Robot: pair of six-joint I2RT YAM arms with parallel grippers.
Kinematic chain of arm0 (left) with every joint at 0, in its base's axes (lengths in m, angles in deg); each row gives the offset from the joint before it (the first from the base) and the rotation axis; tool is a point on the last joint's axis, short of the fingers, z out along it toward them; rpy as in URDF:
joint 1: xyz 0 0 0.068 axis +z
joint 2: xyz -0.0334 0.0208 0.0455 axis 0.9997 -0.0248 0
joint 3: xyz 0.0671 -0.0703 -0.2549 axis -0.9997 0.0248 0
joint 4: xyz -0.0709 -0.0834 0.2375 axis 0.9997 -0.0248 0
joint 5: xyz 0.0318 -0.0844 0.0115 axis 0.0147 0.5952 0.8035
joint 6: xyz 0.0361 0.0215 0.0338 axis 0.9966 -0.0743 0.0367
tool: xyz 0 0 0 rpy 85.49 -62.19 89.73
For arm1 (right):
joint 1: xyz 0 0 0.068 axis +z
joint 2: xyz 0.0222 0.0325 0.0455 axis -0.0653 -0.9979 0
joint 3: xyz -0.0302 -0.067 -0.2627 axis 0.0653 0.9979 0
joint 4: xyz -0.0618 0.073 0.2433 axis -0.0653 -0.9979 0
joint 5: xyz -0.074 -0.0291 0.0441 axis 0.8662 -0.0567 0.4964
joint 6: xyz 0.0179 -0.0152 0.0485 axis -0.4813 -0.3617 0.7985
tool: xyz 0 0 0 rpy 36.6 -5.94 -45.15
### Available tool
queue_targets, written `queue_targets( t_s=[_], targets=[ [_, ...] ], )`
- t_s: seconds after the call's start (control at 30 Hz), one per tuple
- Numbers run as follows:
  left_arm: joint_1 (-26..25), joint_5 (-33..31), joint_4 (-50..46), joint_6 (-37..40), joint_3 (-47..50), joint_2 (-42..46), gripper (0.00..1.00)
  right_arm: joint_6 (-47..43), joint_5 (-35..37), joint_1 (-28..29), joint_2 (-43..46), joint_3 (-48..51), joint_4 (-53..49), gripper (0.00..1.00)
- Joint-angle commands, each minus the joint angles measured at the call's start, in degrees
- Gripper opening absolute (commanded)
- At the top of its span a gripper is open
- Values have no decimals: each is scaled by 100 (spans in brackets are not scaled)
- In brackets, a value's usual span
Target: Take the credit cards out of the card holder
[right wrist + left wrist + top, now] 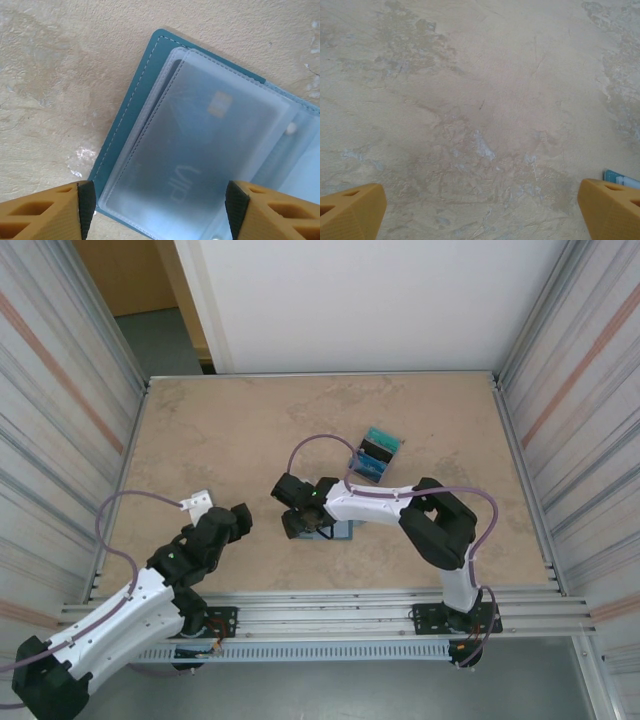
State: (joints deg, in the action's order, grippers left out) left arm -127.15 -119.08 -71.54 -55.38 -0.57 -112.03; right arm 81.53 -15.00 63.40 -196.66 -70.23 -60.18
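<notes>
The card holder [131,112] lies unfolded on the desk [220,430] toward its near edge beneath the right gripper [157,200], jaws parted and empty, credit cards [378,454] piled further back, while the left gripper [481,207] spreads wide by the near-left corner.

Place: a robot test cell in a lab or workshop rather than a home.
Surface: a beige, stone-patterned surface [250,430] forms the floor of the cell.
Sides: ribbed metal panels [60,390] fence it in on the left and right, and a plain white board [380,300] closes the back.
Front edge: aluminium rails [330,605] carry two bolted robot arms, the left arm [130,610] and the right arm [440,530].
Wiring: purple cables [310,445] loop along the arms.
Beyond: a grey floor [160,340] shows past the back left corner.
</notes>
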Motion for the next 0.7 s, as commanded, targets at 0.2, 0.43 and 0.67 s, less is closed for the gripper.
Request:
queue_targets(
  t_s=[0.2, 0.43, 0.67],
  targets=[
    [71, 19, -5, -118, 95, -69, 99, 165, 107, 15, -183, -141, -236, 71],
    [86, 40, 30, -103, 80, -77, 99, 167, 93, 11, -216, -22, -262, 65],
    [88, 87, 39, -48, 42, -101, 99, 165, 9, -73, -74, 130, -224, 58]
  ],
)
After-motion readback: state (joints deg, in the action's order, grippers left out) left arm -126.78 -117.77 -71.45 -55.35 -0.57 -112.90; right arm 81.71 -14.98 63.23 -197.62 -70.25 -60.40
